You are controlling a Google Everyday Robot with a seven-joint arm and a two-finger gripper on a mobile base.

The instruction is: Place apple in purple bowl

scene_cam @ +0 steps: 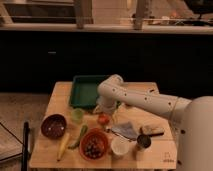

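Note:
The apple (103, 119) is a small red-orange fruit at the middle of the wooden table (59, 96). My gripper (103, 112) hangs from the white arm directly over it, right at the apple's top. The purple bowl (53, 125) sits at the table's left front, well left of the apple and gripper.
A green tray (85, 90) lies behind the gripper. A green cup (77, 114) stands left of the apple. A banana (64, 145) and a green vegetable (80, 136) lie in front, beside an orange bowl of dark berries (93, 145), a white bowl (120, 146) and a dark can (143, 142).

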